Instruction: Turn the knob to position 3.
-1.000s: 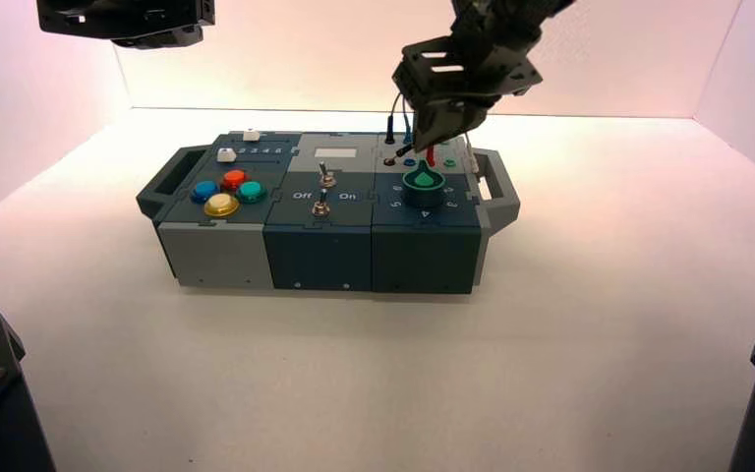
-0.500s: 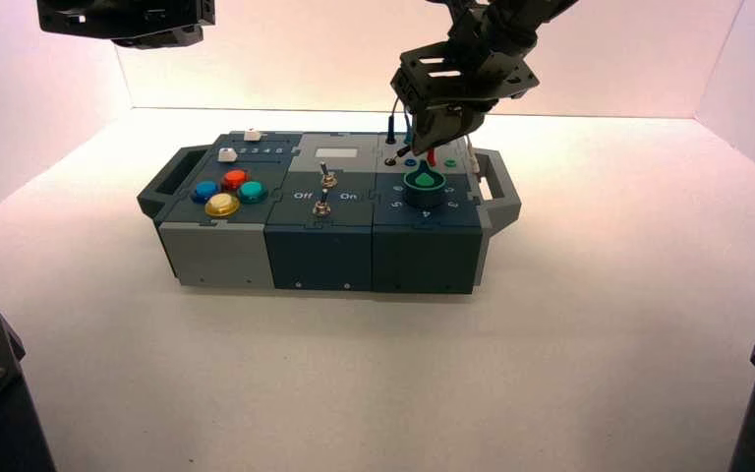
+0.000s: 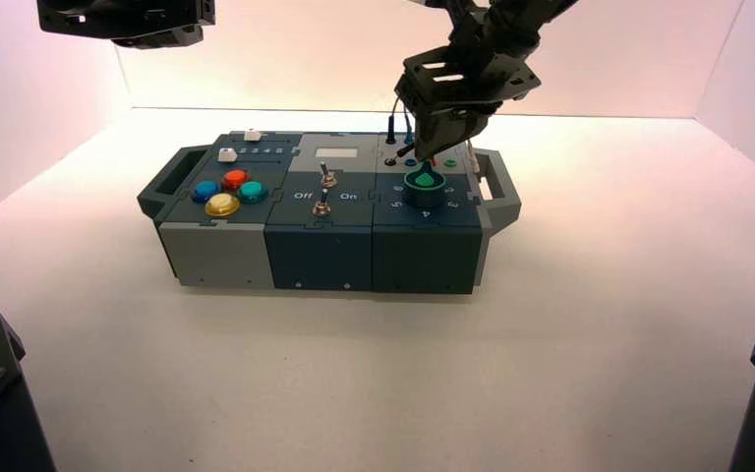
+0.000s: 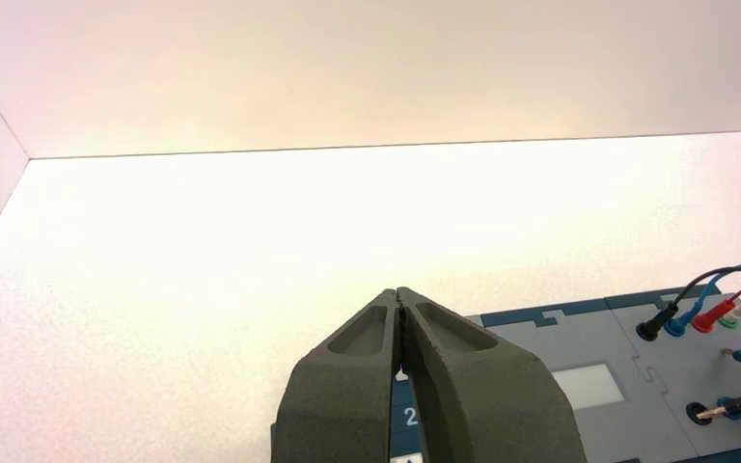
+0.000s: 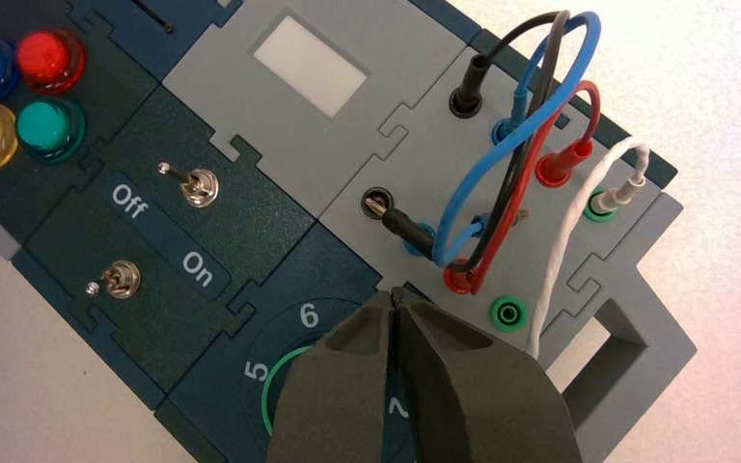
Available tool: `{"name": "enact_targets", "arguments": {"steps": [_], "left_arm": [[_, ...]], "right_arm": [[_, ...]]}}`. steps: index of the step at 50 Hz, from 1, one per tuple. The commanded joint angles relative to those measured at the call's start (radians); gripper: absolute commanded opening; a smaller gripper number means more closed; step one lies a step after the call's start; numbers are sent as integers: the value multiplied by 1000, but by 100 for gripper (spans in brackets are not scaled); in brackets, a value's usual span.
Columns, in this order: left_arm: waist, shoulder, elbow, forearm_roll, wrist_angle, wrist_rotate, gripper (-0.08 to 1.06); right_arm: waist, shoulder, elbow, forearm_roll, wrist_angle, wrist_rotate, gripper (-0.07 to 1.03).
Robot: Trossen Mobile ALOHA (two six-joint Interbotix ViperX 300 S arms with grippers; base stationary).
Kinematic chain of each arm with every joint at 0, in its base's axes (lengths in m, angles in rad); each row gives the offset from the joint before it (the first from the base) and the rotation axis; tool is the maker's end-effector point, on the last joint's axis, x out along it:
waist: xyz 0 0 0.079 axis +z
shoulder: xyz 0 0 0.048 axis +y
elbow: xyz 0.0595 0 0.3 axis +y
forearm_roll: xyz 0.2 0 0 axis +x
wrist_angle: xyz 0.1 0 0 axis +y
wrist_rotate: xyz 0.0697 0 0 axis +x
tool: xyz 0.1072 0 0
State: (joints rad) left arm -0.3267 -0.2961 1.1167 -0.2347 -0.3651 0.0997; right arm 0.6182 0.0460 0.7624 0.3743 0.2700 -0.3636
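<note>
The right gripper's fingers (image 5: 343,386) (clenched, nothing between them) hover just above the knob (image 3: 424,189).

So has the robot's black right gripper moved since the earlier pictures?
Yes, slightly: in the high view, the right gripper is closer to the green-capped dark teal knob.

Around the dark blue and grey box with coloured buttons (image 3: 318,256), the pale, smooth bench (image 3: 285,383) is brightly lit, its surface behind the box washed out to near white in the high view and the left wrist view, while the area in front of it looks duller and pinkish. The box's front face lies darker than its top, with a soft, faint shadow along its foot, and small glints sit on the shiny red plastic button (image 5: 43,56) at one end of it.
</note>
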Motion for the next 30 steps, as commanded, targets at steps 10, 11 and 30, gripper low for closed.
{"name": "enact_targets", "arguments": {"steps": [10,11,30], "left_arm": [[-5,-5,-25,2,-5,3,-3],[-5,-5,-25,2,-5,3,-3],[-5,2,-25,0,-5,3,-3]], "right_arm": [[2,-31,-17,-14,31,-2,-2],[2,-35,-15,-15,35,-2,-2],[-2,-114,28,-34,40,3,-2]]}}
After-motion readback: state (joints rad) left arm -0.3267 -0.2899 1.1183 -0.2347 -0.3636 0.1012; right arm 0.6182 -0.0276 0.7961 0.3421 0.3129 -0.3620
